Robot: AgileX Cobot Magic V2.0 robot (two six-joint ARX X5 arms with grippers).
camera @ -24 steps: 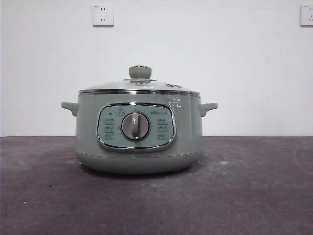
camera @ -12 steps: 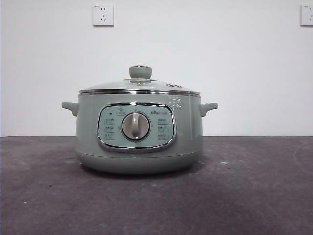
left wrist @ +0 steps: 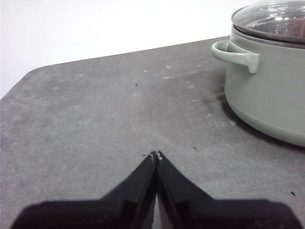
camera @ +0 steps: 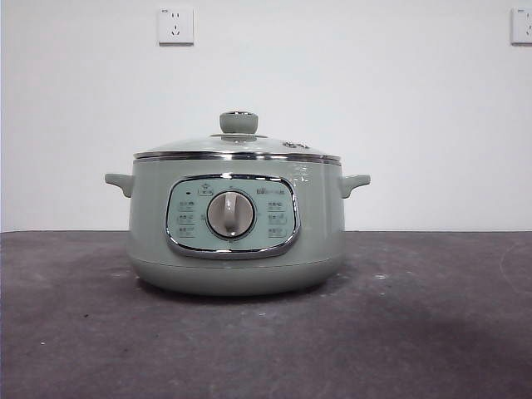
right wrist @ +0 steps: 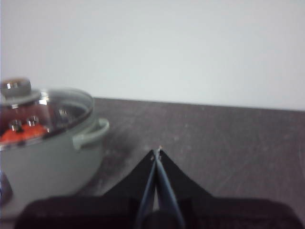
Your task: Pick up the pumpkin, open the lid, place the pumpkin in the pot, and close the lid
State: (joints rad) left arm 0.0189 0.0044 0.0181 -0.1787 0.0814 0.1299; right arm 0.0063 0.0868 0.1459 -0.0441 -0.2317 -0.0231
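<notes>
Front view: we see the pot (camera: 236, 224) standing on the dark table (camera: 432, 332), with the lid (camera: 238, 143) seated flat on its chrome rim and the knob (camera: 238, 122) upright in the middle. No arm and no pumpkin show here.

Left wrist view: the left gripper (left wrist: 156, 155) has its two jaws pressed together at the tips, holding nothing, over bare table (left wrist: 95, 119). One side handle (left wrist: 237, 54) of the pot (left wrist: 271, 95) is near, and the lid (left wrist: 274, 19) is on.

Right wrist view: the right gripper (right wrist: 157, 151) has its jaws together too, and empty, a little apart from the pot (right wrist: 47, 157). Through the glass of the lid (right wrist: 52, 109) we see an orange patch, which we judge to be the pumpkin (right wrist: 21, 135) lying inside the pot.

Step in hand: we judge that the task looks finished, or nearly so; the left arm waits beside the pot while the right is still moving.

How to do it well: if anything remains, we would only check that the lid sits even all around the rim, and keep both grippers away from the handles so the pot is not pushed.

What one view adds: only the right wrist view shows the orange inside. The front view hides it behind the pot wall, and in the left wrist view the glass gives only reflections. The front view alone shows the panel and dial (camera: 230, 214).
</notes>
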